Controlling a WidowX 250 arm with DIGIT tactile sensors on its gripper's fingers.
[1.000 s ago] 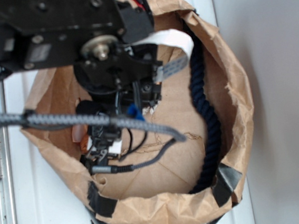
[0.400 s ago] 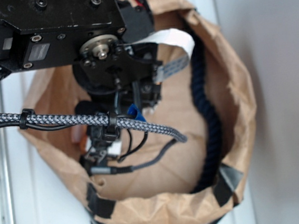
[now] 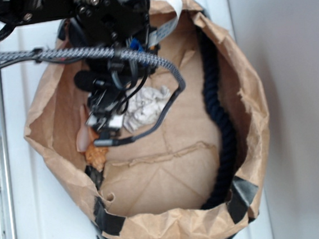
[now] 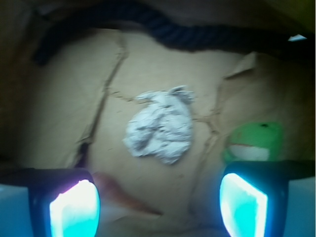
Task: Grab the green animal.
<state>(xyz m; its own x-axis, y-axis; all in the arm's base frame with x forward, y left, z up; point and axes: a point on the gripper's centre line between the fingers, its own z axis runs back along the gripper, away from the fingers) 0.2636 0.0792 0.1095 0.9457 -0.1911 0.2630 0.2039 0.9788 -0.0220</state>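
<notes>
Looking through the wrist camera, I see the green animal (image 4: 256, 140) on the paper bag (image 3: 159, 232) floor, just beyond the right-hand fingertip; the arm hides it in the exterior view. I judge it light, soft and compressible, so a grip across its plush body should hold. The gripper (image 4: 158, 205) is spread wide with nothing between its fingers. The bag also contains a crumpled paper ball (image 4: 160, 128), a dark rope (image 3: 219, 119) along its wall, and an orange shell (image 3: 97, 155).
</notes>
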